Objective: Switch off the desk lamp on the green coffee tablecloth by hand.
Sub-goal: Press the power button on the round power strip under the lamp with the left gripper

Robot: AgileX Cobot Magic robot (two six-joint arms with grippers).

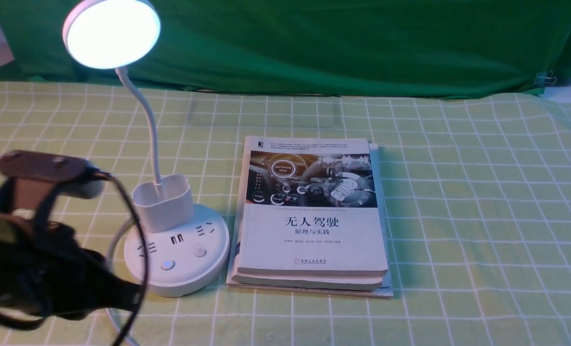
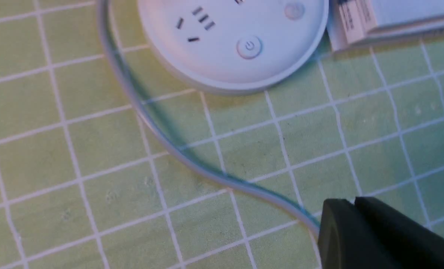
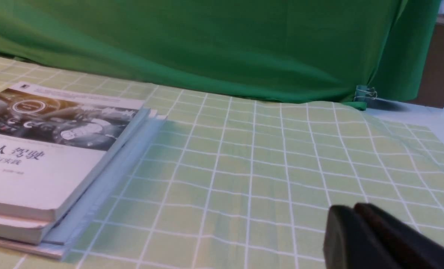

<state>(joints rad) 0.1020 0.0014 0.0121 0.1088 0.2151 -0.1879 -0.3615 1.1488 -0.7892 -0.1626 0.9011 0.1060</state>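
The desk lamp (image 1: pixel 177 250) stands on the pale green checked tablecloth (image 1: pixel 458 216), on the robot's left side. Its disc head is lit and raised on the bent neck above the round base. A stack of books (image 1: pixel 314 216) lies just beside the base on the right.

The left arm (image 1: pixel 40 259) is clearly the nearer one. It sits just to the left of the base and a little closer to the robot. In the left wrist view the left gripper (image 2: pixel 351 203) has its fingers pressed together with only a seam between them, and it holds nothing. Its tip hangs well above the lamp's white cord (image 2: pixel 169 149), where the cord loops across the cloth; they do not touch.

The power button (image 2: pixel 249 47) sits on top of the base near its front edge. It lies ahead of the fingertips and slightly to one side, apart from them, with a stretch of bare cloth in between. The press likely calls for a short reach forward and over the rim, then straight down.

The right gripper (image 3: pixel 351 209) is also closed and empty. It is over bare cloth, well away from the lamp, with the books in between.
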